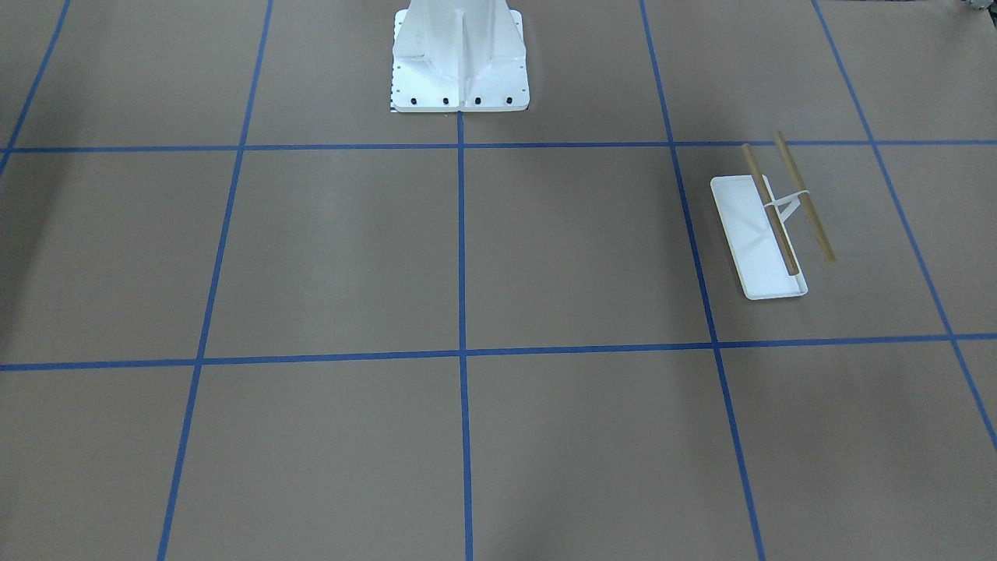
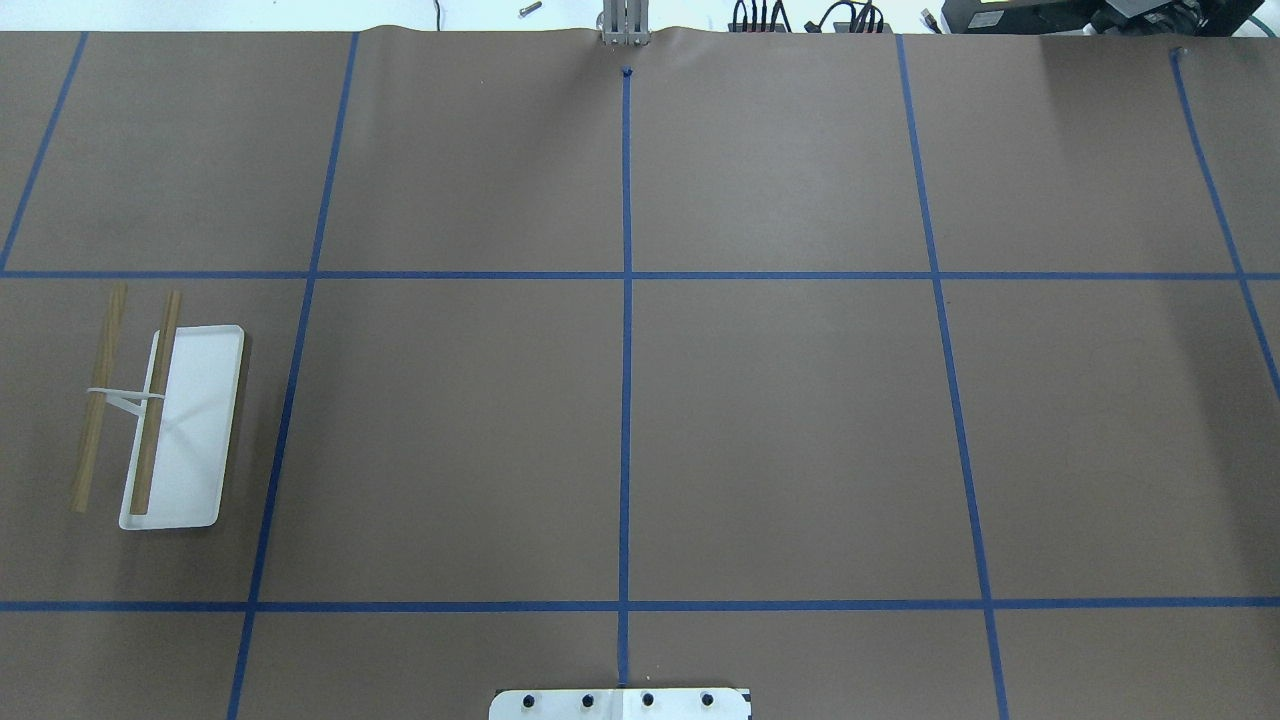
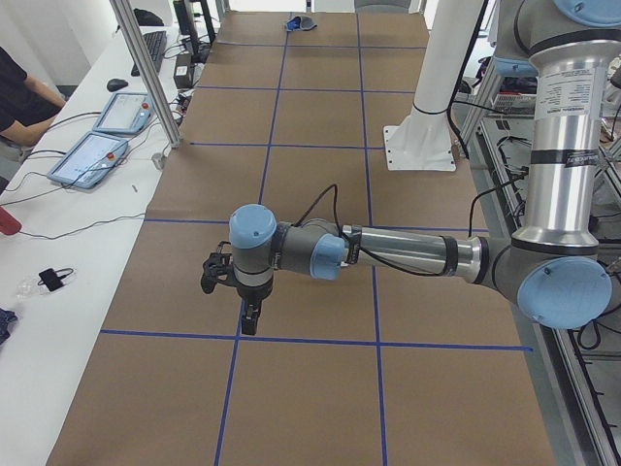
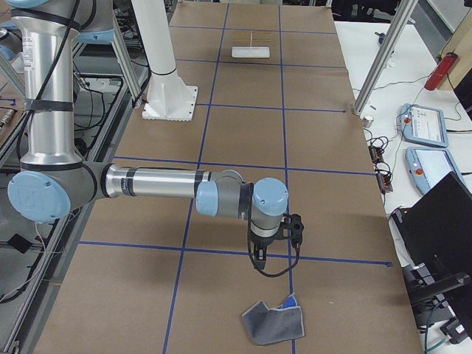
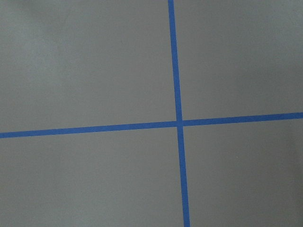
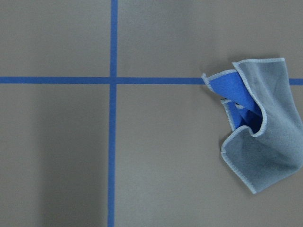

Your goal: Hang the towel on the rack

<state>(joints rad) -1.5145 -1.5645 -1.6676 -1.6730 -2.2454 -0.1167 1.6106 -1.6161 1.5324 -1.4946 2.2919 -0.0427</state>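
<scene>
The towel [image 4: 274, 323], a crumpled grey cloth with a blue underside, lies on the brown table near the robot's right end; it also shows in the right wrist view [image 6: 265, 132] at the right. The rack [image 2: 195, 420], with a white tray base and two tan dowel bars, stands bare on the robot's left side, and shows in the front view [image 1: 752, 234] and far off in the right side view [image 4: 251, 52]. My right gripper [image 4: 258, 264] hangs above the table a little short of the towel. My left gripper [image 3: 249, 325] hangs over a tape crossing. I cannot tell whether either is open.
The white robot pedestal [image 1: 459, 62] stands at mid-table on the robot's side. Blue tape lines grid the brown table [image 2: 780, 430]. A side bench with tablets [image 3: 97, 146] and a seated person [image 3: 19, 97] runs along the far edge.
</scene>
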